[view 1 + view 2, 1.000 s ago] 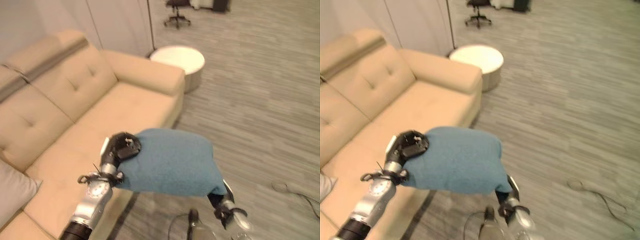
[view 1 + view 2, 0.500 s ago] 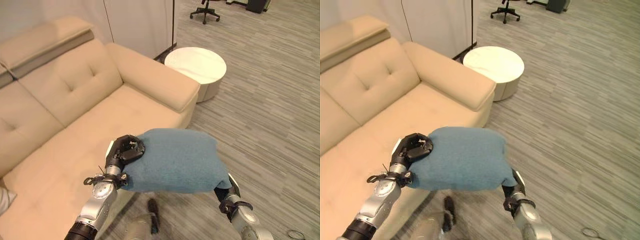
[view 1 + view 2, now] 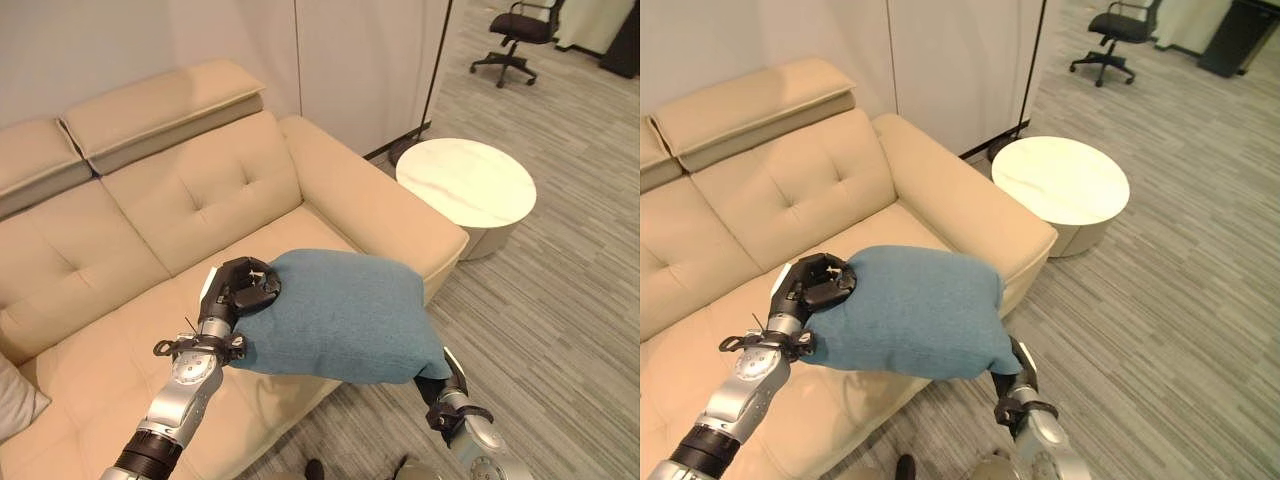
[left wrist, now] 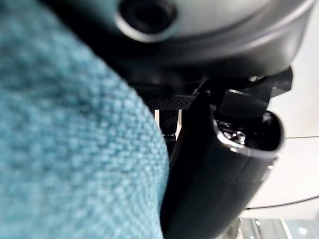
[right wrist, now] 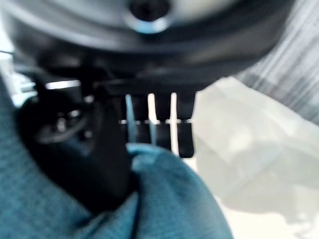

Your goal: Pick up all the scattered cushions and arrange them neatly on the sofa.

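**Blue cushion carried in over the sofa seat**

The beige sofa lies before me with its armrest end nearest the round white side table, and its tufted back rises beyond an open stretch of seat. Above the front edge of that seat, close to the armrest, I hold the teal cushion off the surface between both hands. Part of it hangs over the seat and part over the grey floor in front of the sofa. A pale grey cushion shows at the far end of the seat, well apart from mine.

My left hand sits on the cushion's sofa-side edge, fingers curled down over the fabric and gripping it. My right hand is tucked beneath the corner that points away from the sofa; its wrist view shows the thumb and fingers closed on a fold of the teal cloth.

To place it well, I judge I should carry the cushion further in over the seat, stand it against the backrest beside the armrest, and keep both ends level as it goes down. Letting go this near the edge risks it sliding off to the floor.
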Tool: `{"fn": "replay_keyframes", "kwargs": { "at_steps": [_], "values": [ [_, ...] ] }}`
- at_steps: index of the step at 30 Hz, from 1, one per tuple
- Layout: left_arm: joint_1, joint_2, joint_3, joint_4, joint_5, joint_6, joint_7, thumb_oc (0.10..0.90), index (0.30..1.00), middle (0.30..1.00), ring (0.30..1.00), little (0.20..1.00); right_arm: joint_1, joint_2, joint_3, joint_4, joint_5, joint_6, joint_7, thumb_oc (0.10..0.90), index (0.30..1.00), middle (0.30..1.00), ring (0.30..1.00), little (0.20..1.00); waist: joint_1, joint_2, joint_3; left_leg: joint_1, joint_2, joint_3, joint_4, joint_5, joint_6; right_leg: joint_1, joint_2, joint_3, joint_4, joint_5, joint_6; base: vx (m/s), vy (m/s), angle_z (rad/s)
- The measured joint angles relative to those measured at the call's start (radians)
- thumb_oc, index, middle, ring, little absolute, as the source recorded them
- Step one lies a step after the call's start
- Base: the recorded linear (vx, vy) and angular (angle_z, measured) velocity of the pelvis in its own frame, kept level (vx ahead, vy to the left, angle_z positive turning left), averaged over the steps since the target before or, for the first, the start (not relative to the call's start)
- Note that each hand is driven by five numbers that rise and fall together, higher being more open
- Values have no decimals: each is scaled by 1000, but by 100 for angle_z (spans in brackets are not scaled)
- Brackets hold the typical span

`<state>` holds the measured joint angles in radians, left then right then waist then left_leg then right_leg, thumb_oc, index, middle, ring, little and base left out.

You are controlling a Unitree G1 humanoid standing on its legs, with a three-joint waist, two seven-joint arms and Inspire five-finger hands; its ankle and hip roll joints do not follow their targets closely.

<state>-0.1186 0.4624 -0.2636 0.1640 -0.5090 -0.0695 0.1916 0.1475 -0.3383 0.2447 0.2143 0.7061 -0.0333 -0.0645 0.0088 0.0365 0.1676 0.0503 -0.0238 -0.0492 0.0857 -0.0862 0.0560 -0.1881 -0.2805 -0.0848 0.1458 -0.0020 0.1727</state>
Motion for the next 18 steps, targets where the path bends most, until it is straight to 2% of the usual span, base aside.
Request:
{"fn": "replay_keyframes", "kwargs": {
  "at_steps": [1,2,3,4,5,7,9,10,11,12,14,15,16,18],
  "values": [
    [0,-1,-2,2,0,0,0,400,300,300,300,300,3,4,2,8,0,0,0,400,300,300,300,300,-8,-7,0,4,3,-10,-1,0,0,5,4,9,-49,31,-2,345,-185,60],
    [4,-4,-7,7,0,0,-1,400,300,300,300,300,5,5,6,20,0,1,0,400,300,300,300,300,-20,-16,-2,19,21,-25,-6,-15,-25,18,19,27,-125,89,-14,336,-204,73],
    [5,-4,-11,23,0,0,-3,400,300,300,300,300,12,9,8,33,-1,1,1,400,300,300,300,300,-40,-32,-9,33,34,-72,-2,-39,-63,47,47,81,-175,119,2,339,-206,119],
    [5,5,-23,33,1,1,-8,400,300,300,300,300,36,30,9,45,-1,0,1,400,300,300,300,300,-65,-69,-23,39,31,-127,-5,-57,-99,89,52,133,-174,151,2,315,-203,120],
    [7,-38,-36,56,0,4,-7,400,300,300,300,300,42,20,-6,68,0,1,-1,400,300,300,300,300,-71,-35,-37,29,73,-140,8,-59,-105,96,102,121,-158,128,-17,300,-221,114],
    [12,-72,-60,55,0,4,-11,400,300,300,300,300,35,-30,-19,88,1,1,-3,400,300,300,300,300,-73,7,-44,28,171,-134,2,-47,-134,106,183,53,-138,113,-66,255,-211,60],
    [13,-82,-59,56,0,5,-13,400,300,300,300,300,26,-53,-25,87,1,0,-3,400,300,300,300,300,-80,6,-42,5,208,-140,31,-27,-156,112,215,11,-128,104,-88,151,-209,39],
    [10,-86,-61,57,-3,6,-17,400,300,300,300,300,23,-55,-38,82,2,-2,-3,400,300,300,300,300,-80,-4,-36,-25,217,-136,95,-23,-162,120,219,-13,-133,100,-101,104,-275,68],
    [-15,-98,-70,70,-7,8,-25,400,300,300,300,300,27,-59,-53,83,5,-7,-5,400,300,300,300,300,-91,-15,-23,-123,208,-119,241,-19,-176,130,220,-35,-126,83,-112,97,-270,89],
    [-19,-104,-76,68,-12,7,-30,400,300,300,300,300,26,-66,-52,83,5,-6,-8,400,300,300,300,300,-84,-35,-14,-196,204,-87,359,25,-174,150,230,-62,-119,59,-129,152,-168,90],
    [-19,-90,-75,68,-23,7,-30,400,300,300,300,300,17,-57,-56,80,6,-7,-11,400,300,300,300,300,-66,-62,-3,-240,220,-16,436,70,-163,172,220,-96,-119,33,-160,257,-3,59],
    [-16,-83,-72,68,-29,7,-30,400,300,300,300,300,8,-56,-56,79,7,-7,-13,400,300,300,300,300,-60,-65,0,-259,221,26,449,55,-150,180,217,-108,-121,22,-173,313,130,45],
    [-16,-80,-66,67,-33,7,-29,400,300,300,300,300,-1,-54,-56,76,7,-8,-15,400,300,300,300,300,-48,-67,2,-267,212,82,410,28,-110,181,209,-116,-133,16,-173,218,101,40],
    [-37,-78,-65,67,-39,9,-28,400,300,300,300,300,-9,-42,-58,75,11,-9,-28,400,300,300,300,300,-30,-60,6,-320,202,148,336,22,-102,199,206,-154,-158,11,-168,222,113,59]
  ]
}}
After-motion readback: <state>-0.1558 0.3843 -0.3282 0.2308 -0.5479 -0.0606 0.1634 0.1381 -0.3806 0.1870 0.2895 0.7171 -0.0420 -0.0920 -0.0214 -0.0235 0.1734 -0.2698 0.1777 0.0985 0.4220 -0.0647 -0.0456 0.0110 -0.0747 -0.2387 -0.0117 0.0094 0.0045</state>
